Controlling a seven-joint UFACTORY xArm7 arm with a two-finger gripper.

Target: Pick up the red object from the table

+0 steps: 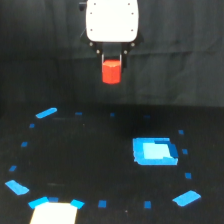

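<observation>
The red object (111,72) is a small red-orange block held between the fingers of my gripper (112,64), high above the table (90,160). The gripper hangs under a white arm head (112,20) at the top middle of the exterior view and is shut on the block's upper part. The block's lower half shows below the fingertips, in front of the black curtain. The table is black with small blue tape squares and strips.
A flat square of blue tape around a light patch lies on the table at the exterior view's right. Blue tape strips (46,113) (186,198) (17,187) ring the middle area. A white patch (54,212) shows at the bottom left edge.
</observation>
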